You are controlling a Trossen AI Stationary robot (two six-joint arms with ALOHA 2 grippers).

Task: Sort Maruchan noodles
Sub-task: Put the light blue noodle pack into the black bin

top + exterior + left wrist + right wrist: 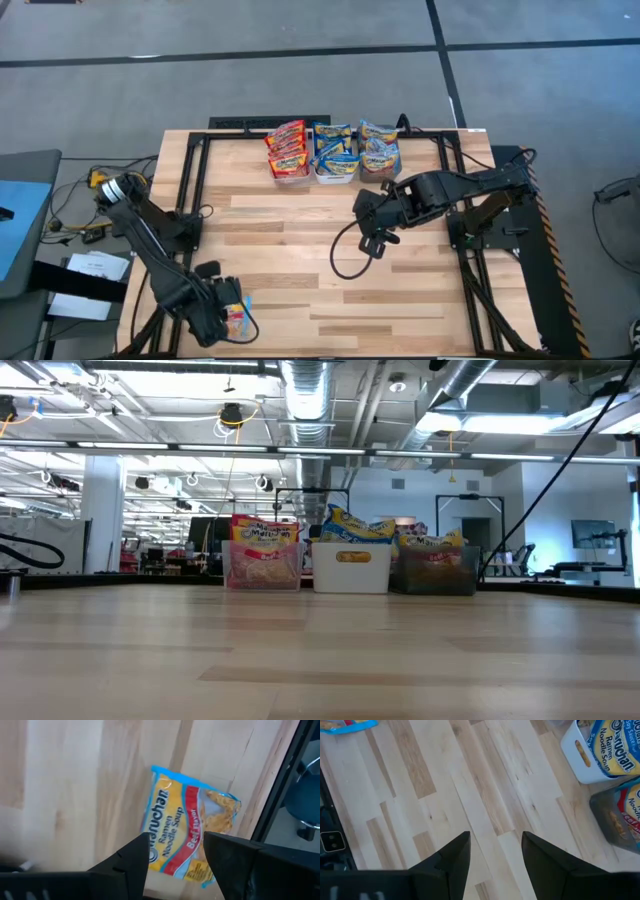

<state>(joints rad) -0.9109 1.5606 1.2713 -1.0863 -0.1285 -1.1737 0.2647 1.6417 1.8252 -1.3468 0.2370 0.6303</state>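
Note:
One Maruchan packet, yellow with a red Beef Flavor band and a blue edge, lies flat on the wood near the table's near left corner. My left gripper is open right over it, a finger on either side of its middle. The fingers do not touch it. The other packets stand in three bins at the far edge: red ones in the clear bin, blue ones in the white bin, yellow-orange ones in the dark grey bin. My right gripper hangs open over bare wood right of the table's centre.
The three bins stand side by side in the middle of the far edge. A black cable loops below the right arm onto the table. A dark metal frame rail runs along the table edge close to the lone packet.

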